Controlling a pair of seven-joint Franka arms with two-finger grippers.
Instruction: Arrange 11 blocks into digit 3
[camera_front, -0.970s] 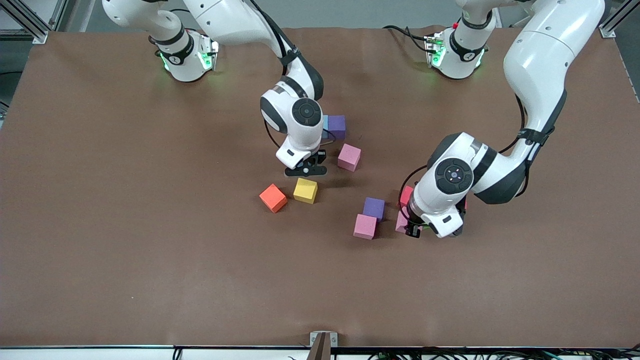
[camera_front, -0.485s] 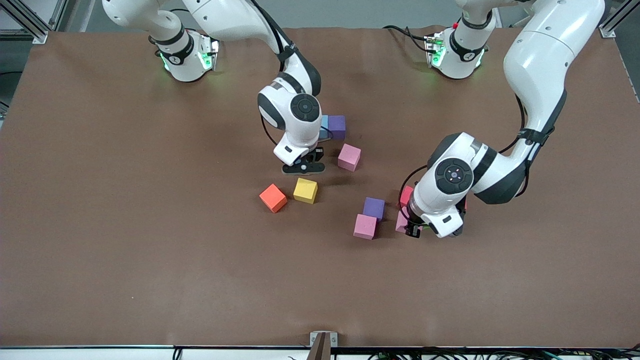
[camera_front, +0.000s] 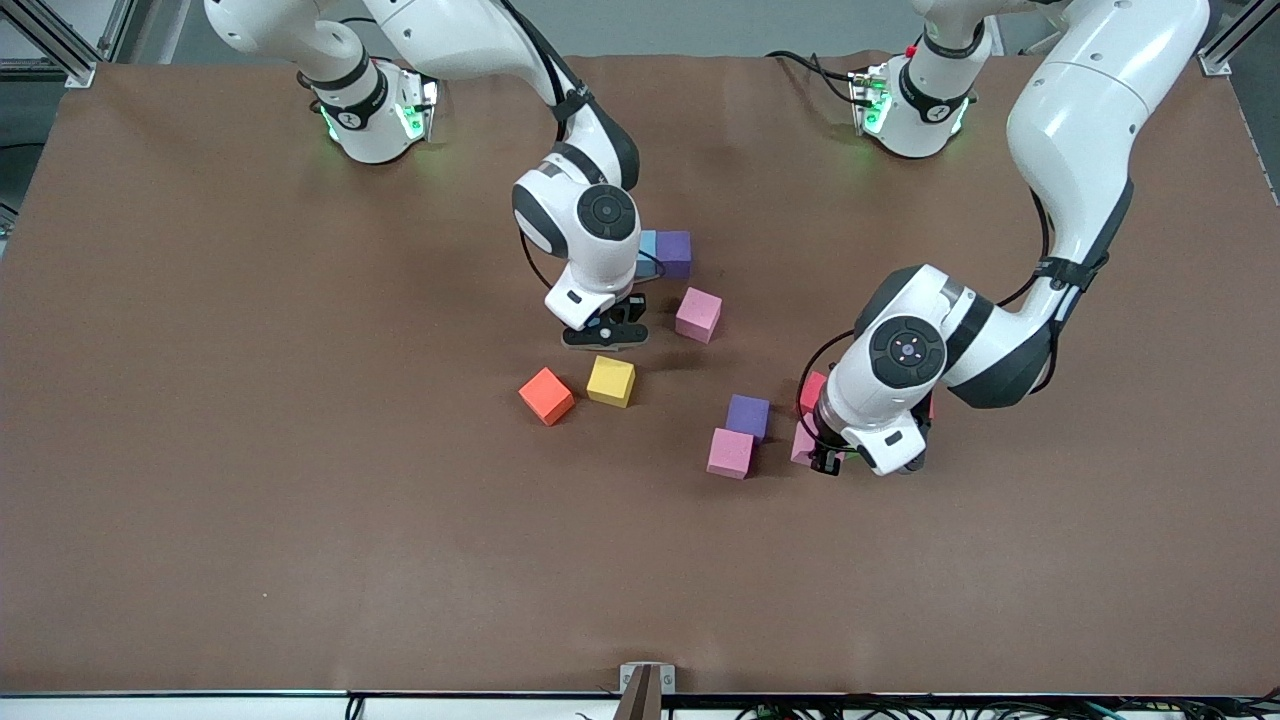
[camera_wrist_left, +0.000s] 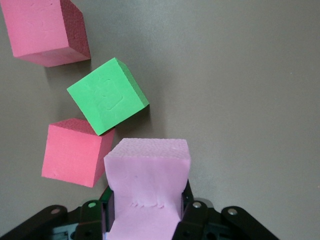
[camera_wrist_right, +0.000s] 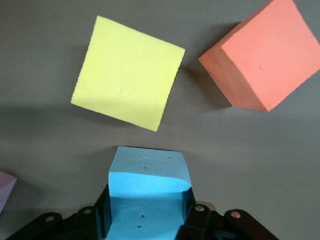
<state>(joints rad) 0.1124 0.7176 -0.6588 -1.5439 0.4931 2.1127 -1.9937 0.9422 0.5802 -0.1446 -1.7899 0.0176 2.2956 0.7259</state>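
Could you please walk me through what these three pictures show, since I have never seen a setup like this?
Two white robot arms stand at a brown table. The wide picture comes from a high camera facing them; the two close-ups come from cameras on each arm's wrist.

Foam cubes lie scattered mid-table: an orange cube beside a yellow cube, two purple cubes, and pink cubes. The left wrist view also shows a green cube between two red cubes.

The right end effector is near the yellow cube and is shut on a blue cube. The left end effector is raised beside the pink and purple cubes, shut on a pink cube.
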